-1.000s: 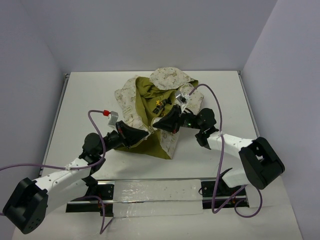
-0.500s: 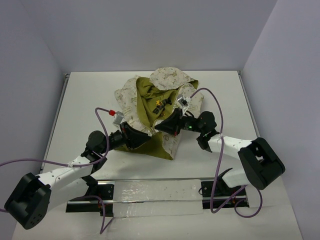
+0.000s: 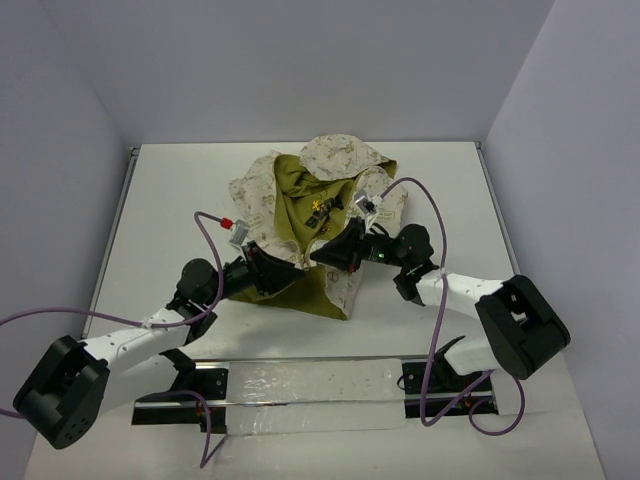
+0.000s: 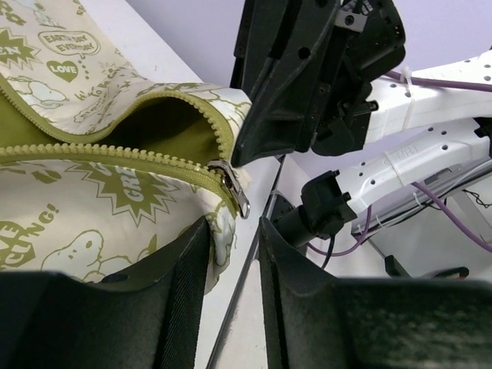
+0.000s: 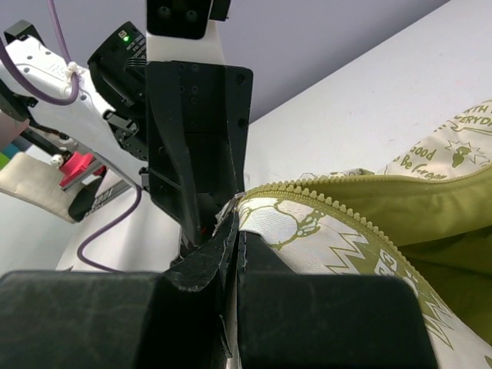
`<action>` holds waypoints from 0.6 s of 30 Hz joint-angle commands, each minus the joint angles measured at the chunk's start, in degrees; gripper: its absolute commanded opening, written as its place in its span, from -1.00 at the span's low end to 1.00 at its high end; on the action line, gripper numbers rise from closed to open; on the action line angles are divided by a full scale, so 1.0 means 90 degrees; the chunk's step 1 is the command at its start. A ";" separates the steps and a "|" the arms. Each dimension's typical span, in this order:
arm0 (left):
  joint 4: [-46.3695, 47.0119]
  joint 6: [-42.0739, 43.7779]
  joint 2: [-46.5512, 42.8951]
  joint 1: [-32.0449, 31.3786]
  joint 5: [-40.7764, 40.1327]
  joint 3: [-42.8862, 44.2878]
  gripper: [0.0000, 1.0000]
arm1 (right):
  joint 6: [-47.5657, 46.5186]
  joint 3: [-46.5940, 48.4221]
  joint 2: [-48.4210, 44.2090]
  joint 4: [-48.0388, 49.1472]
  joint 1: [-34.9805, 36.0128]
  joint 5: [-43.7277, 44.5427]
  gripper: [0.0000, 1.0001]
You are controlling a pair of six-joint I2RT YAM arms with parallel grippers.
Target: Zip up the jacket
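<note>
The jacket (image 3: pixel 300 195) lies bunched at the table's middle, cream print outside and olive lining showing. Its olive zipper is open, with the metal slider (image 4: pixel 234 192) near the bottom corner. My left gripper (image 3: pixel 288 272) is open. In the left wrist view the gripper (image 4: pixel 231 257) sits just below the slider, and the cream hem brushes its left finger (image 4: pixel 181 300). My right gripper (image 3: pixel 320 252) faces it from the other side. Its jaws (image 5: pixel 234 238) are shut on the jacket's cream edge (image 5: pixel 307 231), beside the zipper teeth (image 5: pixel 330 184).
The two grippers' tips are almost touching at the jacket's near corner; the right gripper's black body (image 4: pixel 292 84) is in the upper right of the left wrist view. Purple cables (image 3: pixel 420 200) loop above both arms. A metal rail (image 3: pixel 300 385) runs along the near table edge.
My left arm has swung right and lower, bringing its gripper closer to the jacket's near corner. The right gripper has shifted slightly and still holds the cloth.
</note>
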 commanded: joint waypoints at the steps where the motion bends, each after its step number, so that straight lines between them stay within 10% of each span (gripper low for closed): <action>1: 0.0567 -0.0213 0.0173 -0.0033 -0.0123 0.0323 -0.34 | -0.0036 -0.0015 -0.0151 0.0549 -0.0014 0.0078 -1.00; 7: 0.0709 -0.0397 0.0311 -0.0033 -0.0208 0.0280 -0.98 | -0.0058 -0.0085 -0.0141 0.0540 0.0000 0.0110 -1.00; 18: 0.0947 -0.0506 0.0511 -0.0043 0.0370 0.0137 -1.00 | -0.0001 -0.0064 -0.0239 0.0598 0.0000 0.0732 -1.00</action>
